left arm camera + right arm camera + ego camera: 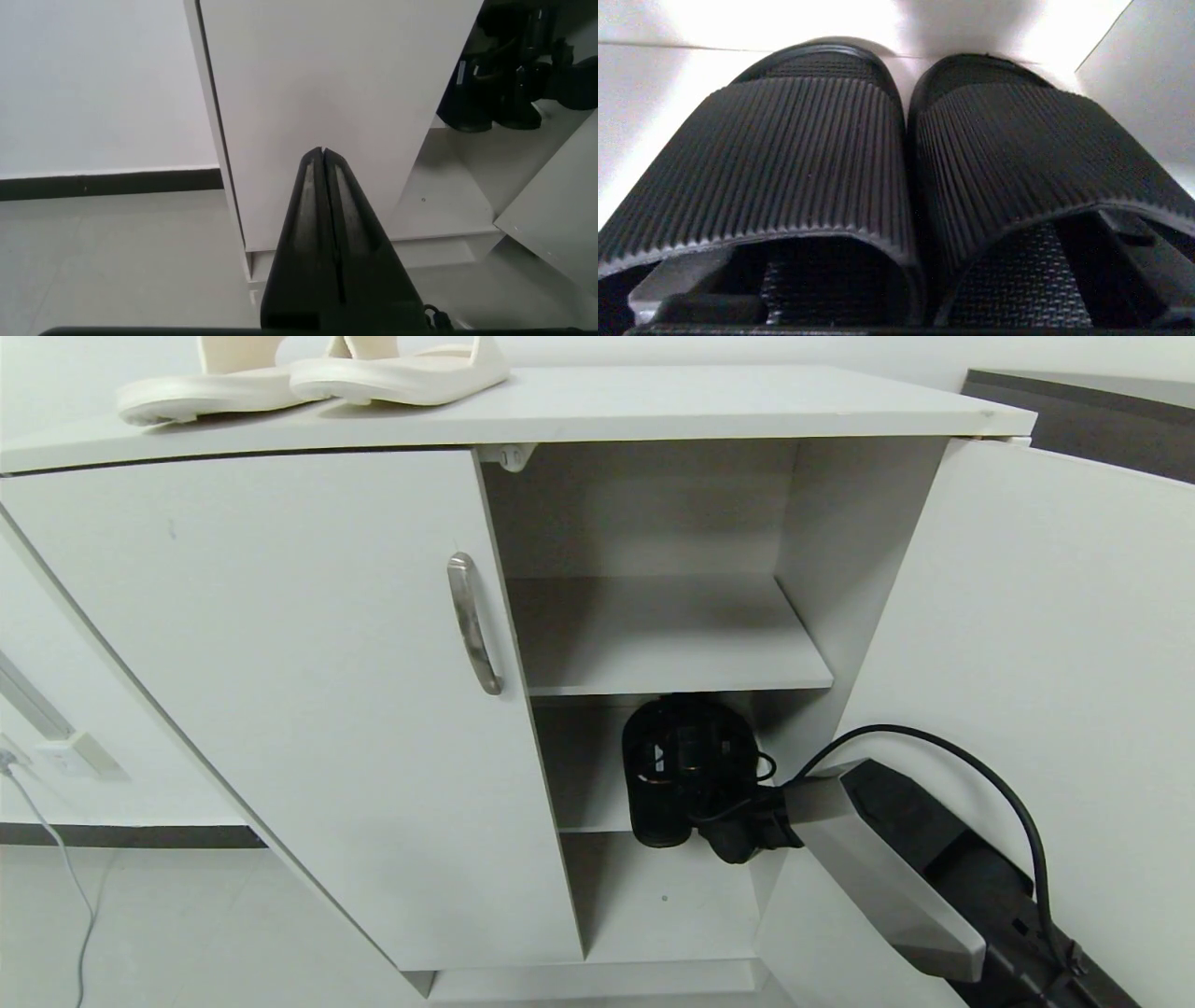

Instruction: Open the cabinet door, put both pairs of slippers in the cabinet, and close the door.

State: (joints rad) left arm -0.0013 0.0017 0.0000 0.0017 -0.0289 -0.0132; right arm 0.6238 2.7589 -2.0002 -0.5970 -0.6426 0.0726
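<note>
Black slippers [896, 168] sit closest, side by side against the right gripper [742, 819], whose jaws are wide open, though mostly hidden. In the head view they rest at 5 o'clock, inside the cabinet [653, 411] under the shelf [672, 635]. Left too near the front edge, they could tip out; lifted, they could catch the shelf. Cream slippers [317, 378] wait on top at 11 o'clock. Left gripper [322, 163], jaws together and empty, points at the closed door [261, 663]; a careless withdrawal may knock the open door [1046, 709] at 3 o'clock

Black ribbed slippers [813, 159], cream slippers [392, 383], white cabinet [233, 663], silver handle [473, 623]
</note>
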